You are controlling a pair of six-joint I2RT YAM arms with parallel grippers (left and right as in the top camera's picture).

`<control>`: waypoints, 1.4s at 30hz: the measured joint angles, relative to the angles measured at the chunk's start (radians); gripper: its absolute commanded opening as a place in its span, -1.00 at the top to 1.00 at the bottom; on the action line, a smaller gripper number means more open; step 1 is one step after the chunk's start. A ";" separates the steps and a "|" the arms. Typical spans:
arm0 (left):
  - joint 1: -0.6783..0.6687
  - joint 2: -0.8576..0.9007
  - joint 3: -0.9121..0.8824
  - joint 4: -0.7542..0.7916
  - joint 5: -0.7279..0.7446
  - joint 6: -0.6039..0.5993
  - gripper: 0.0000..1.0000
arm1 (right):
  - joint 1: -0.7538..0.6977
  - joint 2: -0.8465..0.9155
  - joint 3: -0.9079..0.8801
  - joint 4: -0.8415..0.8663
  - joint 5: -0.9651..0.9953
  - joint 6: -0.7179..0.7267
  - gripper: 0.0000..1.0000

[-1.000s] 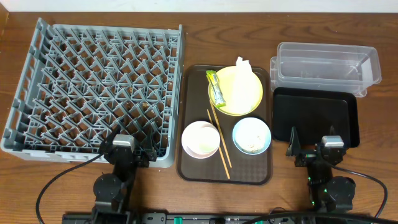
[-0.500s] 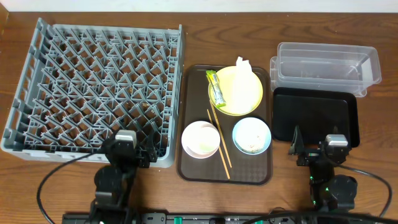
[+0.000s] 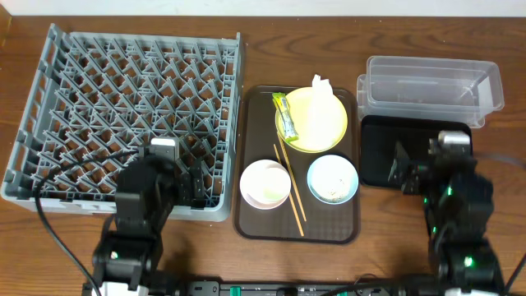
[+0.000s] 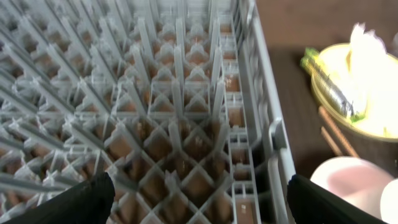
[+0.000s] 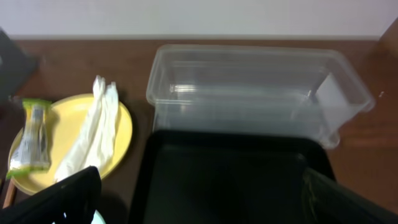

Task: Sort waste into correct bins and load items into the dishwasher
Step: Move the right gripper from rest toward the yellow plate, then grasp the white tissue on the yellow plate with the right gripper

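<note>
Left gripper [image 4: 202, 199], wide open and empty, hovers over the large grey plastic dish rack [image 3: 99, 82] by the table's left edge. The green-yellow snack wrapper [image 3: 285, 116] lies on the round yellow plate [image 3: 308, 141] toward the far edge. Right gripper [image 5: 202, 196], equally open and empty, hangs over the shallow black tray [image 3: 386, 152] near the right edge. Nothing looks sorted yet; picking up the wrapper seems next.

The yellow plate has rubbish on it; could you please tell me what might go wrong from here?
1. The tissue and wrapper lie loose on the plate; lifting it first could spill them.
2. The chopsticks lie flat between the bowls, so a pinch may slip or knock the white bowl.
3. Tilting the blue bowl could scatter its crumbs.
</note>
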 measured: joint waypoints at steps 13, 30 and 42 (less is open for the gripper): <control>0.000 0.059 0.155 -0.262 0.000 -0.089 -0.83 | 0.000 0.341 0.290 -0.252 -0.038 0.000 -0.99; 0.000 0.058 0.155 -0.272 0.000 -0.104 -0.83 | 0.088 0.449 0.355 -0.214 -0.248 0.007 -0.83; 0.000 0.058 0.155 -0.273 0.000 -0.104 -0.83 | 0.261 0.875 0.761 -0.291 -0.153 0.098 -0.59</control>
